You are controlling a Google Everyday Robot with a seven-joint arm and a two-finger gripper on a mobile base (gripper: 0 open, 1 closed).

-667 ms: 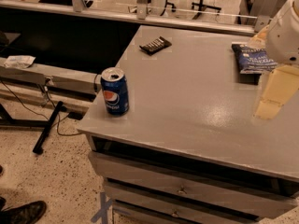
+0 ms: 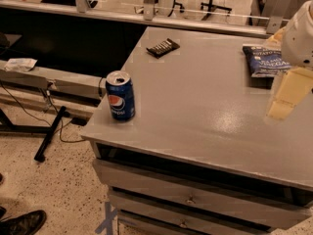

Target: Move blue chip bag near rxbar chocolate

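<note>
The blue chip bag point(image 2: 266, 60) lies flat on the grey table point(image 2: 195, 106), at its far right. The rxbar chocolate point(image 2: 163, 47), a thin black bar, lies near the table's far left edge, well left of the bag. My gripper point(image 2: 288, 89) hangs over the table's right side, just right of and in front of the bag. Its pale yellow part is well above the tabletop. The white wrist above it covers the bag's right edge. The gripper holds nothing that I can see.
A blue Pepsi can point(image 2: 120, 95) stands upright at the table's front left corner. Drawers point(image 2: 190, 199) sit under the tabletop. A black bench and cables lie on the floor to the left. A shoe point(image 2: 22, 223) shows at the bottom left.
</note>
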